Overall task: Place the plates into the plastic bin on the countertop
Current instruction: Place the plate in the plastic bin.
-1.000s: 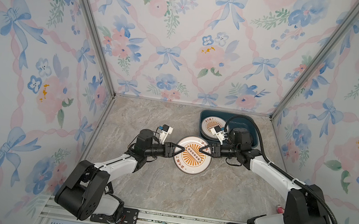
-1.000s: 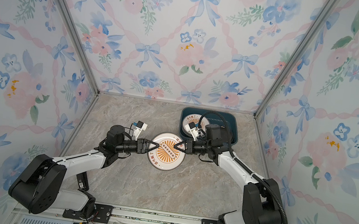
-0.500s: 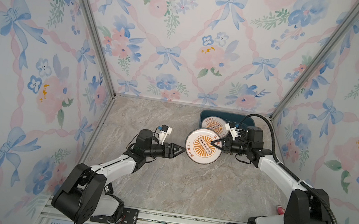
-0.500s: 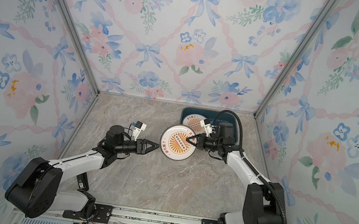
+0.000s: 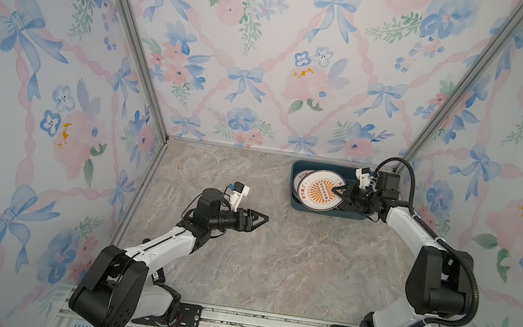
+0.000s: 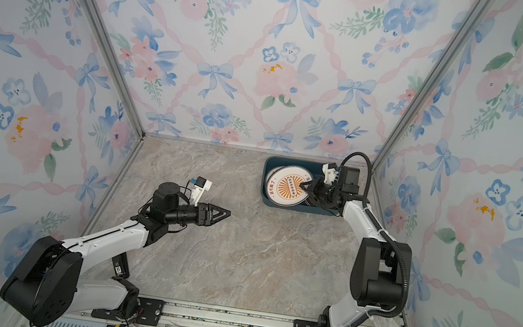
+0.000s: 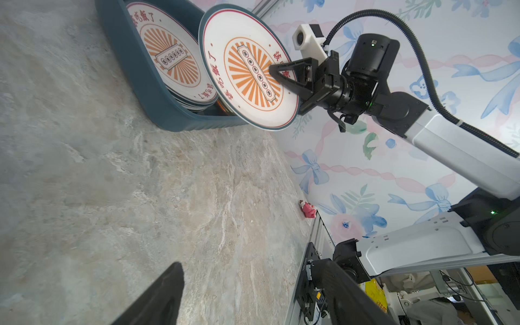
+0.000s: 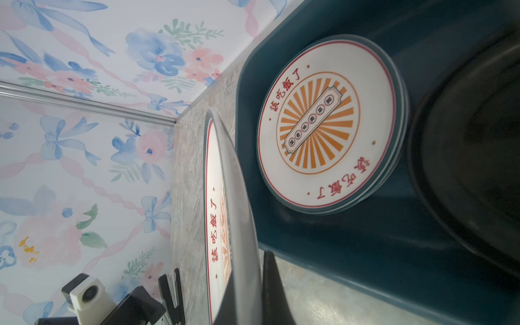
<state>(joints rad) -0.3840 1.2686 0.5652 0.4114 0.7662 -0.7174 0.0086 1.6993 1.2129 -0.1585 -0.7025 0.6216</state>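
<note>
Grey marble-patterned and bare of plates across the bench [image 5: 274, 263] in both top views, so judged close to finished. Already inside the plastic bin [image 7: 132, 70], at one o'clock on the bench against the far wall: a stacked sunburst plate [image 8: 326, 123] topping a small pile on the bin's nine-o'clock side, and a black plate [image 8: 472, 135] on its three-o'clock side. Left to do, as far as can be seen: lowering and letting go of the held sunburst plate [image 5: 318, 190], seemingly the last one. Hangs above the bin, not yet resting in it, tilted with its printed face leaning toward nine o'clock and overlapping the pile below. Clamped at its three-o'clock rim in the right pincer [image 5: 336, 191], one finger across the printed face, the other underneath. Reaches in from five o'clock on the right arm, elbow raised, forearm stretched toward the far corner, wrist about level over the bin. Well apart, near mid-bench, the left pincer [image 5: 264, 219]: spread wide, holding nothing, aimed toward three o'clock, on an arm stretched low from seven o'clock. Calls for a gentle lowering before release, to spare the pile a knock.
</note>
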